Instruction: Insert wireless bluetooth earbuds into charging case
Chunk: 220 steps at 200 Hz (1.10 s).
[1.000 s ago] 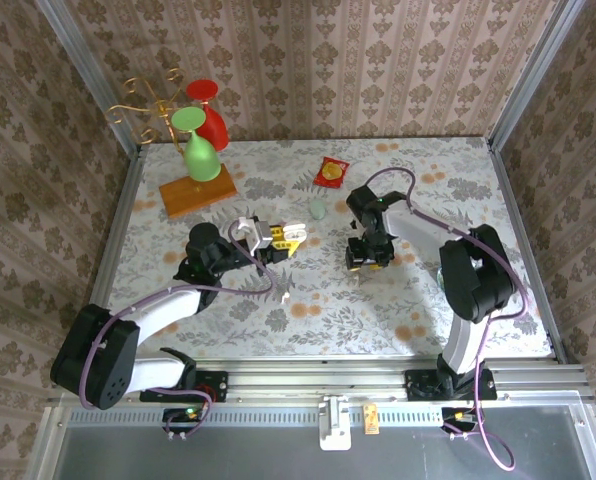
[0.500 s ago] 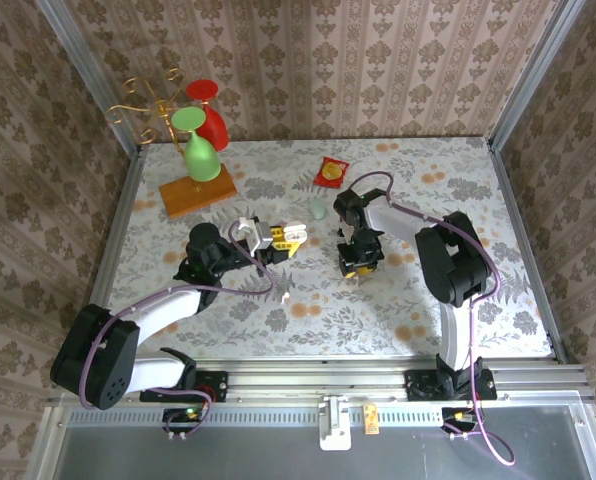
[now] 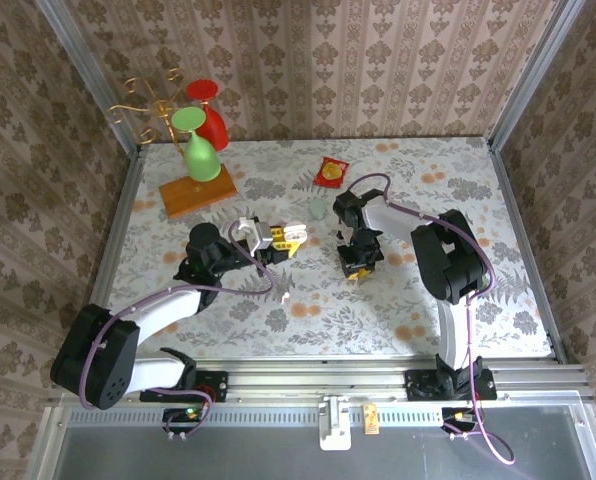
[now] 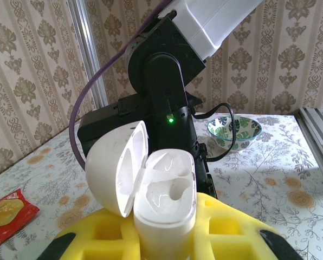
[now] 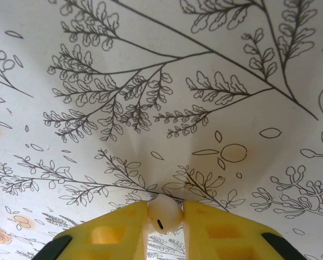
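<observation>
Two arms work over the floral worktop [image 3: 378, 320]; since a second ago the right arm has folded its elbow inward and carried its jaws a little leftward and toward the near edge, while the left arm has stayed put; the right jaws have narrowed and now pinch one whitish earbud [image 5: 164, 215] between their yellow tips, close above the worktop near its middle; the left jaws stand narrow, clamped on the base of an open white charging case [image 4: 164, 211], its lid [image 4: 115, 168] swung to the left; a red-and-yellow packet [image 3: 332, 171] and a small patterned bowl [image 3: 318, 208] lie beyond them.
</observation>
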Available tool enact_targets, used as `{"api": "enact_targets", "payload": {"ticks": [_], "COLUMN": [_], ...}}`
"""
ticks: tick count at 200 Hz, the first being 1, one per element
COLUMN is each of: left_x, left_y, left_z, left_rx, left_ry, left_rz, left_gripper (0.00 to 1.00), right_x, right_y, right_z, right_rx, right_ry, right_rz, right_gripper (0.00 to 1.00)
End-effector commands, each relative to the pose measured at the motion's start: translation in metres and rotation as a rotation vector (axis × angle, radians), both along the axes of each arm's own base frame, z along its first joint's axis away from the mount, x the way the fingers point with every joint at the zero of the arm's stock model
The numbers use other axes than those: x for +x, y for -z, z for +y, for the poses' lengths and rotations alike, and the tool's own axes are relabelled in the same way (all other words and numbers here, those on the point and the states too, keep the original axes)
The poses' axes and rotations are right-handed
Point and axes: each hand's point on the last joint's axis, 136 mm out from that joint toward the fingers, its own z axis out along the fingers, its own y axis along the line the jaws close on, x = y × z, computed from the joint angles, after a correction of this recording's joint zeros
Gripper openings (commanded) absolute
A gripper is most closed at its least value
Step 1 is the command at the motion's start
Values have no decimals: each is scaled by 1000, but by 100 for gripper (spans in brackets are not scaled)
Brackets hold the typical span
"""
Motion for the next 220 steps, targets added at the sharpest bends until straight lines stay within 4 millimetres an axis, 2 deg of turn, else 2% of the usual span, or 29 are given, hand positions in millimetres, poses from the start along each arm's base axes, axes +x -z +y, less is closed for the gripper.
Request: {"api": "enact_targets", "payload": {"ticks": [1,50,98,133,167,192,220], "left_x": [-4,-4,-3,-3,-2,-2,2], "left_y": [-1,-3,-2,-2,-2,-1,2], "left_z": [2,2,2,2,2,2,2], "left_rx": [-8,-9,-9,-8,-8,-7,-5], "left_ry": [18,18,16,17,14,11,-4], "left_rz": [-32,-32,-31,-27,-29,-26,-20], "left_gripper": [5,5,5,5,5,5,6], "right_x": [-5,-4,-5,-8,-8,-3,4], "right_y": [5,7,9,12,13,6,-13], "right_z": [-5,-6,-7,-7,-7,-8,-7], "right_rx": [-34,-39,-42,-37,-37,-33,-31], "right_ry": [-28,-33,-38,-39,-39,-47,-82], "right_rz": [33,29,33,37,34,-1,-85], "right_gripper": [23,26,23,26,22,20,19]}}
